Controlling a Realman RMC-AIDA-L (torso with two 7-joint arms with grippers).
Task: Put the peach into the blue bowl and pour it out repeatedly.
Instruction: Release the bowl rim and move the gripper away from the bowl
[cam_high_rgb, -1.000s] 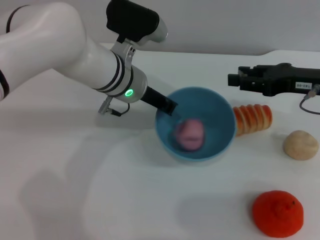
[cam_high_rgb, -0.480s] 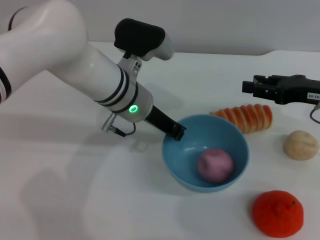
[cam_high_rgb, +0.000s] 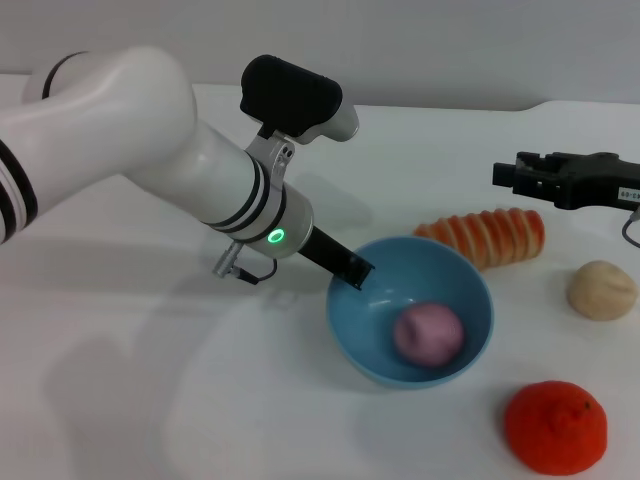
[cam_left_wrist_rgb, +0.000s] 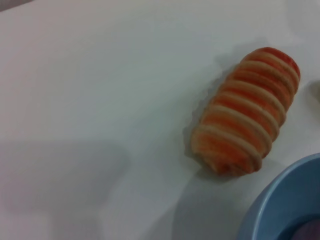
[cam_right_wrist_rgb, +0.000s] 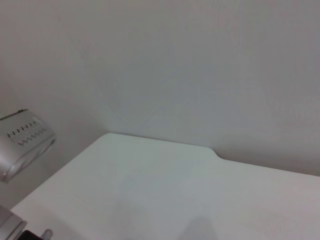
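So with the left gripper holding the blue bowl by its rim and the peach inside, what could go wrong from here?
1. The left gripper pinches only the near rim of the blue bowl, so the bowl may slip or twist when tipped.
2. The striped bread roll lies close behind the bowl, with the orange-red bumpy fruit and the beige round lump nearby; a poured peach could roll into them.
3. The right gripper hovers beyond the roll; a wide swing might come near it.

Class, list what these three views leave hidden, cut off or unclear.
1. Left pincer: head view shows one dark finger at the bowl rim; its grip is hidden.
2. Peach: the left wrist view's edge cuts it to a sliver.
3. Right pincer: head view's edge crops its arm; finger gap unreadable.
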